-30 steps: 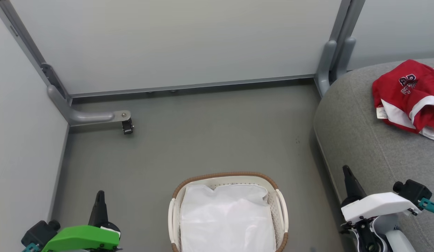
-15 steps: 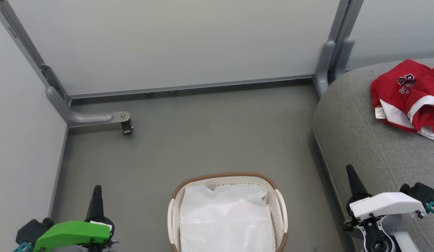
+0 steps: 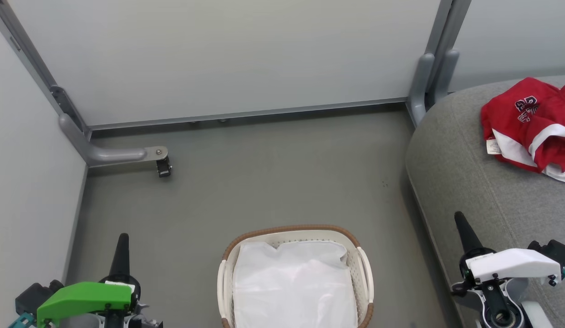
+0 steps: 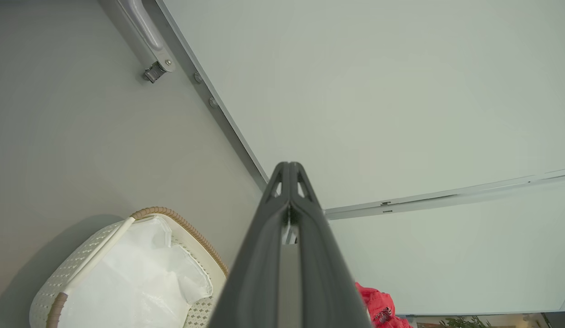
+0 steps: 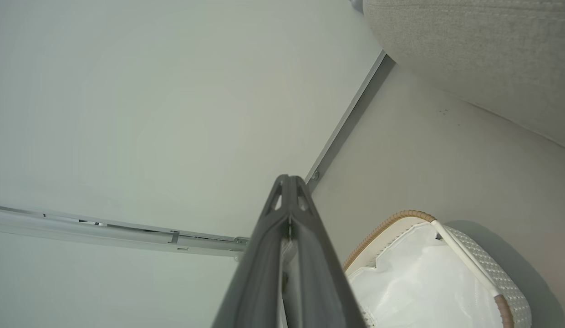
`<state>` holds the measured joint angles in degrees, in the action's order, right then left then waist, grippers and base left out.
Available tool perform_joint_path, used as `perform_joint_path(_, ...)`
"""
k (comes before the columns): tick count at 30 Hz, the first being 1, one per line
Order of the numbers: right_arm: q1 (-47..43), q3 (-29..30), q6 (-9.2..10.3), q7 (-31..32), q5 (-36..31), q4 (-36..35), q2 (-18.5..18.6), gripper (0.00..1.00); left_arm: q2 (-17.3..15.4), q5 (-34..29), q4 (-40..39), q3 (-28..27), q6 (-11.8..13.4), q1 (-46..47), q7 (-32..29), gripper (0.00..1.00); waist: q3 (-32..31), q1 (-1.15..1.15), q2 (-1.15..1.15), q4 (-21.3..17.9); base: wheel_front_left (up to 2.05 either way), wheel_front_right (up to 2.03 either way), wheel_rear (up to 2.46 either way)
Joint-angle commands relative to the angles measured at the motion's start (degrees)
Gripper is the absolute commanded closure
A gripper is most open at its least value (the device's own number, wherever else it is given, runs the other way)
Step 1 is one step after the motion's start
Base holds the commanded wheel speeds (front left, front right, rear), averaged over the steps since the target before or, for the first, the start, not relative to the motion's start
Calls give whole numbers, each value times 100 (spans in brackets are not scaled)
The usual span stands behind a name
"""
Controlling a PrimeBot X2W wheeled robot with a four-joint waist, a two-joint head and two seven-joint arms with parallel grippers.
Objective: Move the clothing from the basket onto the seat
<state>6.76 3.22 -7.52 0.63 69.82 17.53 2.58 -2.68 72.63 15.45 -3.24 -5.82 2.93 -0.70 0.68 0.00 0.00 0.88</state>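
The red clothing (image 3: 530, 125) with white stripes, numerals and a small white tag lies bunched on the grey seat (image 3: 473, 173) at the right edge of the head view; a scrap of that clothing (image 4: 380, 307) peeks past my left fingers. The white basket (image 3: 365, 273) with a brown rim stands on the floor at bottom centre, holding just its white liner (image 3: 293, 287). My left gripper (image 3: 122, 243) is shut and empty, left of the basket. Over the seat's front edge, my right gripper (image 3: 460, 222) is shut and empty. The basket (image 4: 89, 259) (image 5: 473, 255) lies below both fingers.
Grey partition walls enclose the floor at the back and left. A grey bracket foot with a small black caster (image 3: 164, 166) juts out from the left wall. A grey post (image 3: 423, 84) stands at the seat's back corner. Bare floor (image 3: 273, 177) lies beyond the basket.
Both grippers have shifted slightly outward in the head view, the left leftward, the right rightward. The clothing, basket and seat stay put.
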Motion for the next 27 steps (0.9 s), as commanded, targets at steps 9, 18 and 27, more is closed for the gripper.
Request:
perform_joint_path(9, -20, 98, 4, 155, 558, -138, 33, 100, -27, 497, -71, -95, -68, 194, -143, 100, -10, 0, 0, -16, 0, 0, 0)
perform_joint_path(18, -31, 157, 3, 265, 981, -197, 36, 100, -29, 867, -93, -159, -90, 232, -260, 100, -18, 0, 0, -32, 0, 0, 0)
perform_joint_path(27, -46, 218, 3, 378, 1387, -248, 39, 100, -31, 1222, -116, -211, -128, 283, -367, 100, -27, 0, 0, -47, 0, 0, 0)
